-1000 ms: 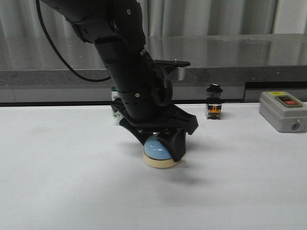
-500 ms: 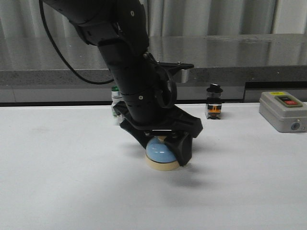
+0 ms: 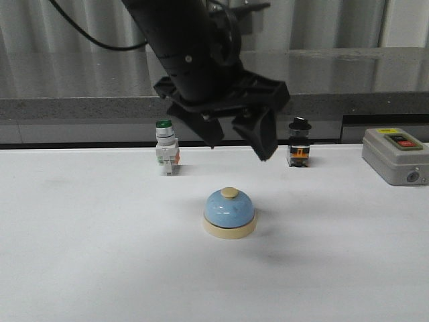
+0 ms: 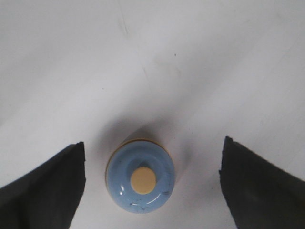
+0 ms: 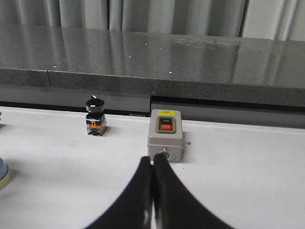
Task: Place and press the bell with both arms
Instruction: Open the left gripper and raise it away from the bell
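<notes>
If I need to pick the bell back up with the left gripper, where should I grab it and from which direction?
Come straight down from above. The bell stands upright on the table, and the open left gripper already hangs over it, its fingers on opposite sides. Close low, near the cream base, since the smooth dome would probably let the fingers slip, and keep off the button.

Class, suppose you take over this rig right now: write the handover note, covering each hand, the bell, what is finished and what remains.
Left hand: open, empty, raised above the bell.
Right hand: shut, empty, high over the table, pointing at the grey switch box.
Bell: upright on the table, free of both hands, in front of the green-capped switch and black-capped switch.
Done: bell placed.
Left: press the button on top, probably with the right hand.
</notes>
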### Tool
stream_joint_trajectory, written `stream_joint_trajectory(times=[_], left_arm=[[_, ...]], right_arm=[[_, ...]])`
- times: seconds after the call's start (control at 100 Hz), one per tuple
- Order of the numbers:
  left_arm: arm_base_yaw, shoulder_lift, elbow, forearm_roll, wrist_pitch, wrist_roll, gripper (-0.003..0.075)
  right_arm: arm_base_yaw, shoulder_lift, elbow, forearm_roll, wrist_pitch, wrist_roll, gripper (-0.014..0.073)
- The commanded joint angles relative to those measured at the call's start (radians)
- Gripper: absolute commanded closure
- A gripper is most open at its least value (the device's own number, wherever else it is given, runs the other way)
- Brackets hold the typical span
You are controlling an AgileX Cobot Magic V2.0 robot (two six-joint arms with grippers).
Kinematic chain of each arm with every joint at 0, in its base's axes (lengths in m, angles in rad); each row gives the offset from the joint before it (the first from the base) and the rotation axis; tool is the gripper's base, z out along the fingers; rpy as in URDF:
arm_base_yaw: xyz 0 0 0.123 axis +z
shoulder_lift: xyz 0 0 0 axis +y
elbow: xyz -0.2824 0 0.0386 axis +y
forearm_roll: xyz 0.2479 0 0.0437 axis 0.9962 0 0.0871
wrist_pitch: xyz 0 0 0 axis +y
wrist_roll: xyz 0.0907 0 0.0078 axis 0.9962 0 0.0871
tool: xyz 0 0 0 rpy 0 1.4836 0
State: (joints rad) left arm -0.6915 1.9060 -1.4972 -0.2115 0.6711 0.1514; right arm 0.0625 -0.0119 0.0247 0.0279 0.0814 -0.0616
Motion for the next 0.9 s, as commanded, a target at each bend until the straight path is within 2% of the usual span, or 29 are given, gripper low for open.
stream_joint_trajectory(times=[0.0, 0.21, 0.39, 0.72, 0.89], left_arm=[[0.025, -0.107, -0.026, -0.011, -0.028, -0.012, 0.0176], [0.107, -0.244, -0.021, -0.011, -0.032, -0.012, 0.0176], [0.202, -0.378, 0.05, -0.011, -0.049, -0.014, 0.0176], [0.426, -0.676, 0.38, -0.047, -0.19, -0.039, 0.0176], [0.488, -0.831, 0.567, -0.053, -0.273, -0.039, 0.0176]], right_arm=[[-0.003, -0.018, -0.013, -0.005, -0.087, -0.003, 0.0654], [-0.003, -0.018, -0.013, -0.005, -0.087, -0.003, 0.0654], [-0.003, -0.018, -0.013, -0.005, -0.087, -0.003, 0.0654], [-0.003, -0.018, -0.013, -0.005, -0.087, -0.003, 0.0654], [-0.003, -0.018, -0.013, -0.005, -0.087, -0.003, 0.0654]])
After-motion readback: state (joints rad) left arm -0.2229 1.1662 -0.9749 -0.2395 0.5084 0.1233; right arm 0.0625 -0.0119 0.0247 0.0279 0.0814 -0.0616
